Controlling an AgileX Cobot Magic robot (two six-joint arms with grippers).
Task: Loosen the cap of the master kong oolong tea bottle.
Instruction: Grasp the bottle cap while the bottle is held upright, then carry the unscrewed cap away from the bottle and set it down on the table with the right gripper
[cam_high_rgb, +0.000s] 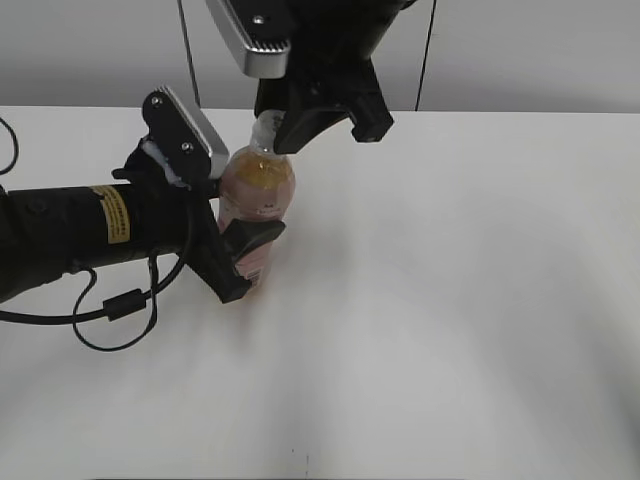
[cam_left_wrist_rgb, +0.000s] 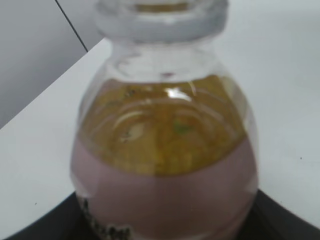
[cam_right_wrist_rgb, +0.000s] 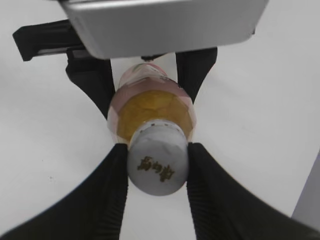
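Note:
The master kong oolong tea bottle (cam_high_rgb: 257, 190) is held tilted over the white table, amber tea above a pink label. It fills the left wrist view (cam_left_wrist_rgb: 165, 165) and shows from above in the right wrist view (cam_right_wrist_rgb: 150, 107). My left gripper (cam_high_rgb: 240, 250) is shut on the bottle's pink body from the left; its black fingers (cam_left_wrist_rgb: 165, 232) show at the bottom corners. My right gripper (cam_high_rgb: 270, 128) comes down from above. Its black fingers (cam_right_wrist_rgb: 157, 160) are shut on the white cap (cam_right_wrist_rgb: 157, 165), which has a dark mark on top. The cap (cam_high_rgb: 266, 127) is mostly hidden in the exterior view.
The white table (cam_high_rgb: 460, 300) spreads to the right and front. A black cable (cam_high_rgb: 115, 305) loops under the left arm. A grey wall (cam_high_rgb: 520, 50) stands behind the table's far edge.

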